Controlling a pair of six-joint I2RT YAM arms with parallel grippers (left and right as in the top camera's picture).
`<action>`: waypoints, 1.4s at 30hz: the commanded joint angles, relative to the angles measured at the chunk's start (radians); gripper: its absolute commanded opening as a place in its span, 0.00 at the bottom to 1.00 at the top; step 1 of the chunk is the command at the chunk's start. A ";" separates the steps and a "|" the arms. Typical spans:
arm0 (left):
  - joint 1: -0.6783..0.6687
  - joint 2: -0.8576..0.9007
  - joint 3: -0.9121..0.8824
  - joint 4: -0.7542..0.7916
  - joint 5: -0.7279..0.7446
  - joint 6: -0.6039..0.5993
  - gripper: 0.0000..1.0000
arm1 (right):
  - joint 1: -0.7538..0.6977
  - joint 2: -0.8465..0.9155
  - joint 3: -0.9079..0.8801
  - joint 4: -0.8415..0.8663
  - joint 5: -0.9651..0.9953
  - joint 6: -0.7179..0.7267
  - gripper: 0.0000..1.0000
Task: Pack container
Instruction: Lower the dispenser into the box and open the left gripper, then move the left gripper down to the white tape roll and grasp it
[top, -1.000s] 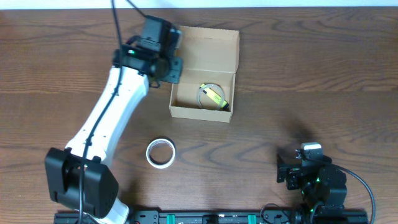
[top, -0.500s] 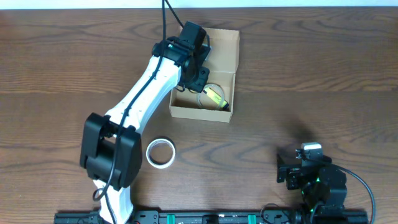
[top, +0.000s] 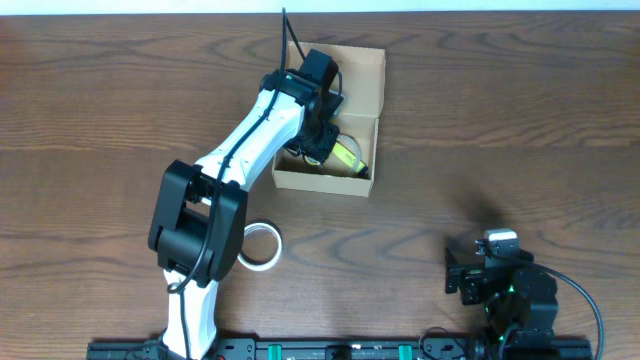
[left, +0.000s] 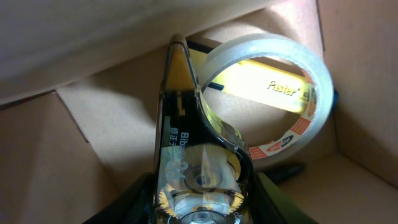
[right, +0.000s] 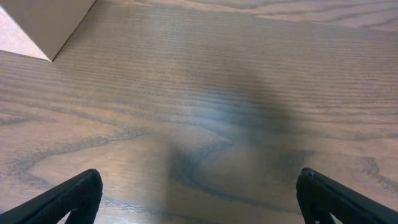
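The tan cardboard container (top: 325, 181) stands open at the table's upper middle, its flap lid (top: 350, 78) laid back. My left gripper (top: 318, 140) is inside it, shut on a clear tape dispenser (left: 198, 168) with a small roll in it. In the box lie a clear tape roll (left: 280, 81) and a yellow item (left: 264, 87) marked "Faster"; the yellow item also shows overhead (top: 348, 153). My right gripper (right: 199, 199) is open and empty over bare wood at the lower right, also seen overhead (top: 478, 275).
A white tape roll (top: 262, 245) lies on the table in front of the box, partly under my left arm. The box corner (right: 43, 25) shows at the top left of the right wrist view.
My left arm swung right from beside the box's left wall to over the box, then lowered the dispenser into it. The right arm has not moved.
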 joint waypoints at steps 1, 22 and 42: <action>-0.003 0.021 0.022 -0.007 0.013 0.038 0.24 | -0.006 -0.005 -0.008 -0.002 -0.004 -0.014 0.99; -0.006 0.014 0.022 -0.018 0.021 0.043 0.69 | -0.006 -0.005 -0.008 -0.002 -0.003 -0.014 0.99; -0.002 -0.303 0.022 -0.034 0.034 0.039 0.88 | -0.006 -0.005 -0.008 -0.002 -0.003 -0.014 0.99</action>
